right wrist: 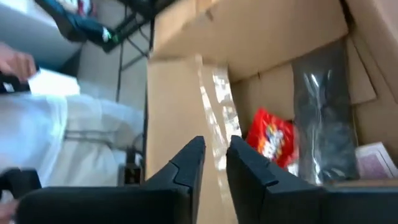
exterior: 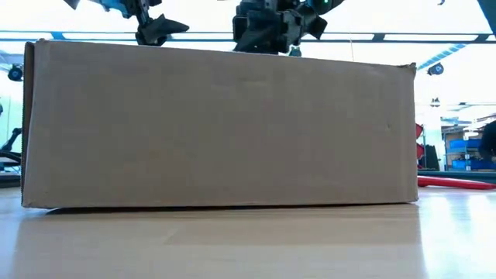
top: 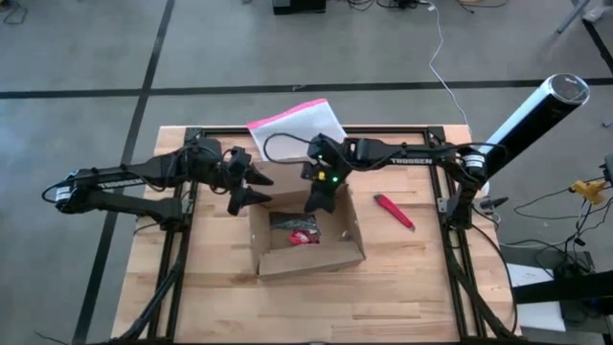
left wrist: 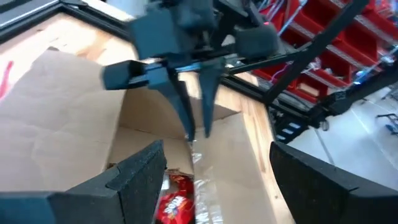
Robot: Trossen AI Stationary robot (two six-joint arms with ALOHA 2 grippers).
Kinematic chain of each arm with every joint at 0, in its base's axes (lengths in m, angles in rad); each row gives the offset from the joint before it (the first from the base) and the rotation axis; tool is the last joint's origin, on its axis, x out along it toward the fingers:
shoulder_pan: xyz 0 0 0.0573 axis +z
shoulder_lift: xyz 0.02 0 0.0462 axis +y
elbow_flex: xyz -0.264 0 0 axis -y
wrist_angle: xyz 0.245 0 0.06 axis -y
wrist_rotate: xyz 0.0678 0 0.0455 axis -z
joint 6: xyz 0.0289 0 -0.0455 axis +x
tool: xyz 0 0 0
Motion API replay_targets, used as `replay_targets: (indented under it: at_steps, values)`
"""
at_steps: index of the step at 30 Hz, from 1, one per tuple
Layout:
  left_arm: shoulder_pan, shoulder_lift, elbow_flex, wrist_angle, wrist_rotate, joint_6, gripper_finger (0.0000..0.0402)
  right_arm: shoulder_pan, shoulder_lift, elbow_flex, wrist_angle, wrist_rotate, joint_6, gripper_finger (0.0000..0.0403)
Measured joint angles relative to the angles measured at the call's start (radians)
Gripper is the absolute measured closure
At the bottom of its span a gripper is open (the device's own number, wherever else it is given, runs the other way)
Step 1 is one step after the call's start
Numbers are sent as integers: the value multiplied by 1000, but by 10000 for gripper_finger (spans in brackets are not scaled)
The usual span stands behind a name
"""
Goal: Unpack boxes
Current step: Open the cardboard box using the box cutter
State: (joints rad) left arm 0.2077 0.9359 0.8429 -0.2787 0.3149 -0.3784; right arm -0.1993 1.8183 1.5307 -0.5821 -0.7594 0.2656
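Near the table's middle in the high view, one brown cardboard box (top: 308,240) sits open, flaps up, long axis running 9 to 3 o'clock, slightly skewed so the 9 o'clock end sits a bit nearer the front edge. Opening faces up. In the low view its long side wall (exterior: 221,128) fills most of the picture and blocks what lies behind.

Inside the box: one red snack packet (top: 305,236), one dark shiny bag (top: 292,221) touching it; in the right wrist view a small printed card (right wrist: 375,163) lies by the bag. Clear tape (left wrist: 202,186) runs along a box flap.

Right claw (top: 318,201) hangs over the box's far wall at about 12 o'clock of the opening, pointing down into it. Its fingers (right wrist: 189,165) are close together with a narrow gap, nothing held; they are over the taped flap edge, touching or not I cannot tell.

Left claw (top: 251,187) is just outside the box's far-left corner, at about 10 o'clock from the box centre, spread wide, holding nothing. Its pads (left wrist: 134,174) frame the right claw in the left wrist view.

Around: one red-handled cutter (top: 394,211) lies on the table (top: 412,287) at 3 o'clock of the box, apart from it. One pink-edged translucent pouch (top: 297,122) lies at the far edge, at 12 o'clock, behind both arms. A white-sleeved person's hand (right wrist: 15,62) shows beyond the table in the right wrist view.
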Motion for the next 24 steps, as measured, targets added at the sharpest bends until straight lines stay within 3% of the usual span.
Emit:
replay_targets:
  at_steps: [11,15,24]
  values:
    - [1,80,-1,-180,-241,217,128,24,11,-4,-8,26,-11,212]
    - [1,131,-1,-221,-336,311,128,25,49,-4,7,25,4,198]
    - [1,258,-2,-248,-353,480,128,56,120,-1,19,-2,13,197]
